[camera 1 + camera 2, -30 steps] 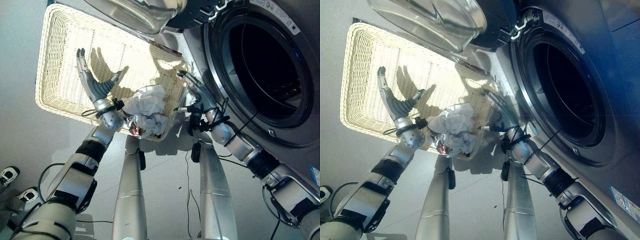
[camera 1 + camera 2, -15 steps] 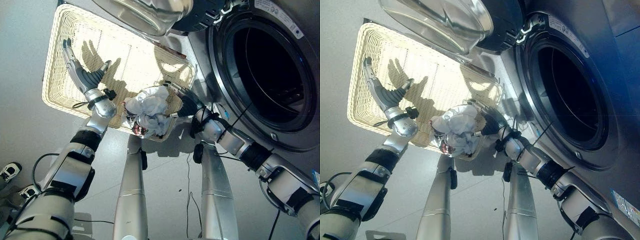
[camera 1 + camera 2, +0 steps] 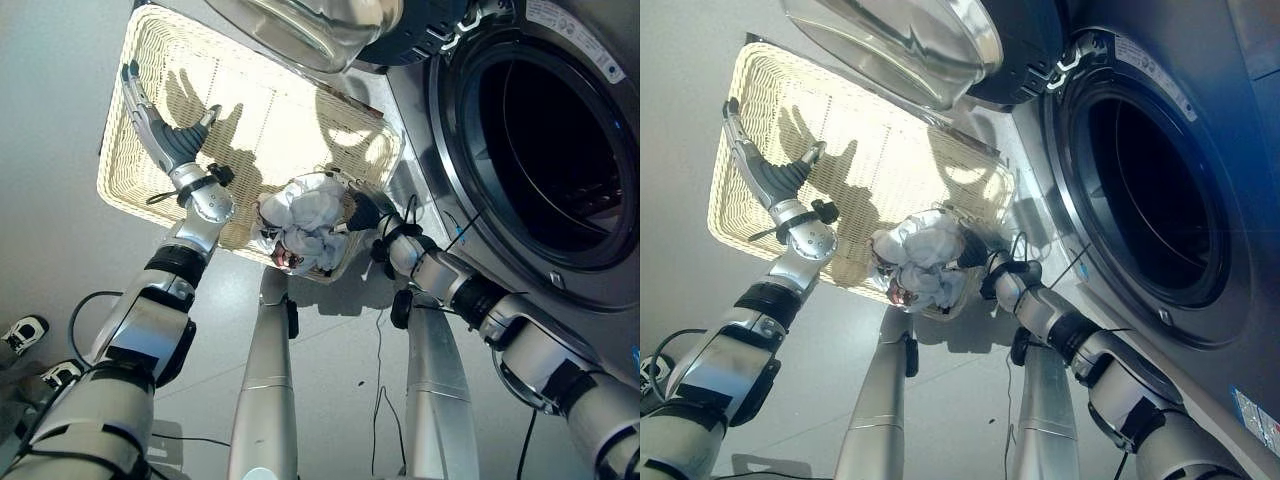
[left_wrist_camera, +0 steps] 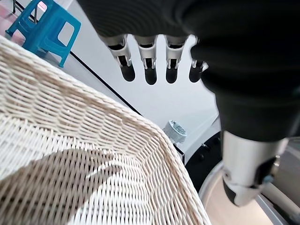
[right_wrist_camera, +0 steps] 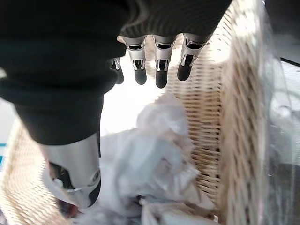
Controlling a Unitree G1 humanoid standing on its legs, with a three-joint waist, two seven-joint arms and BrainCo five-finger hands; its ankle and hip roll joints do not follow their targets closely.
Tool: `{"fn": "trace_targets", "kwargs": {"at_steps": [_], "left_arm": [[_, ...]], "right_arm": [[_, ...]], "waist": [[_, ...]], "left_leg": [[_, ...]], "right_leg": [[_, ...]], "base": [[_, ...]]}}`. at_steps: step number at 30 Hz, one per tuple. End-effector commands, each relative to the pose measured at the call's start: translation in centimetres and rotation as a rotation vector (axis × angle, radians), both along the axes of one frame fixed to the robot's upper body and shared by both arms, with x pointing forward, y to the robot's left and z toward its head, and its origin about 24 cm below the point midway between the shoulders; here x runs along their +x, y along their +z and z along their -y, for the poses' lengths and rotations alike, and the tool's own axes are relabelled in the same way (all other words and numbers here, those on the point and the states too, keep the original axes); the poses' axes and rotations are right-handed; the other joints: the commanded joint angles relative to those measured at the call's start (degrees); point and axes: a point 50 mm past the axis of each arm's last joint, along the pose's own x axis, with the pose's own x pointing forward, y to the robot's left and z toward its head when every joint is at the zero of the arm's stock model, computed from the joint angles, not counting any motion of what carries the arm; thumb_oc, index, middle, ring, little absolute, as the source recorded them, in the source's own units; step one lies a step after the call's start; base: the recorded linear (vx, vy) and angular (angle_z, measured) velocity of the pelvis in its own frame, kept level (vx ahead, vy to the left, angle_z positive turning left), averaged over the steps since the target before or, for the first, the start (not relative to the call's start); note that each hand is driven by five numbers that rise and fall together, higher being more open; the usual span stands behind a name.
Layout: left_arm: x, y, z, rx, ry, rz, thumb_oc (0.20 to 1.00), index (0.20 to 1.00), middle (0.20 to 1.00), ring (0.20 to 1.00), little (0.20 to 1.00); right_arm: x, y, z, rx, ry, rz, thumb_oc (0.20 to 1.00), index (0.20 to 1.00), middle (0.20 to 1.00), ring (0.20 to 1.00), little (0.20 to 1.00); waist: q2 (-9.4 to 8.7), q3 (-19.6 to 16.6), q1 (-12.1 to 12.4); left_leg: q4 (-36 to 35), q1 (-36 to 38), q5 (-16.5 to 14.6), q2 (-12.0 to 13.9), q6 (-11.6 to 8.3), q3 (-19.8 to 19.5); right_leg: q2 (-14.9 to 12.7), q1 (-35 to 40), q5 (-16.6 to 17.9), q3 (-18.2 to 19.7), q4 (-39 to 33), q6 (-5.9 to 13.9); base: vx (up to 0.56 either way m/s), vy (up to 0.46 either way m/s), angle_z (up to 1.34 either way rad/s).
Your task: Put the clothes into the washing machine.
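A crumpled white bundle of clothes (image 3: 305,218) lies in the near right corner of a pale wicker basket (image 3: 250,110) on the floor. My right hand (image 3: 363,210) reaches over the basket's right wall and hangs just above the bundle. In the right wrist view its fingers (image 5: 159,61) are straight over the clothes (image 5: 154,154) and nothing is held. My left hand (image 3: 165,142) is open, fingers spread, above the basket's left half. In the left wrist view its fingers (image 4: 150,56) are straight over the basket rim (image 4: 117,136). The washing machine's dark drum opening (image 3: 560,150) gapes at the right.
The washer's glass door (image 3: 310,25) is swung open over the basket's far edge. A blue stool (image 4: 47,33) stands beyond the basket. A pair of white shoes (image 3: 20,335) rests on the grey floor at the lower left.
My right hand has moved left from outside the basket's right wall to over the clothes. My left hand has drifted toward the basket's far left corner. The camera has shifted slightly.
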Motion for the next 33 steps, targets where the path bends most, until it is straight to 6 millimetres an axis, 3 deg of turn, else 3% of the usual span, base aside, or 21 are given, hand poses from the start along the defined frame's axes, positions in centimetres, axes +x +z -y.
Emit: {"fn": "trace_targets", "kwargs": {"at_steps": [1, 17, 33], "left_arm": [[0.1, 1.5, 0.0, -0.043, 0.023, 0.060, 1.000, 1.000, 1.000, 1.000, 1.000], [0.3, 2.2, 1.0, -0.008, 0.003, 0.068, 1.000, 1.000, 1.000, 1.000, 1.000], [0.3, 2.6, 1.6, -0.009, -0.008, 0.094, 1.000, 1.000, 1.000, 1.000, 1.000]], "right_arm": [[-0.4, -0.5, -1.5, -0.011, 0.050, -0.024, 1.000, 1.000, 1.000, 1.000, 1.000], [-1.0, -4.3, -3.6, -0.269, 0.130, -0.234, 1.000, 1.000, 1.000, 1.000, 1.000], [-2.3, -6.3, -4.7, -0.371, 0.191, -0.214, 1.000, 1.000, 1.000, 1.000, 1.000]], "waist": [[2.47, -0.71, -0.12], [2.68, -0.71, 0.63], [2.68, -0.71, 0.10]], "left_leg": [[6.15, -1.96, -3.22, -2.62, 3.43, 1.17], [5.66, -2.13, -2.52, -2.67, 3.66, 0.72], [5.50, -2.58, -2.22, -2.67, 3.72, 0.43]], "right_leg": [[2.14, 5.11, 7.10, -3.73, -11.45, 0.77], [2.20, 4.91, 7.76, -3.84, -11.67, 0.83], [2.35, 4.30, 8.46, -3.10, -12.04, 1.05]], "base": [[0.01, -0.009, 0.07], [0.00, -0.001, 0.00], [0.00, 0.000, 0.00]]}}
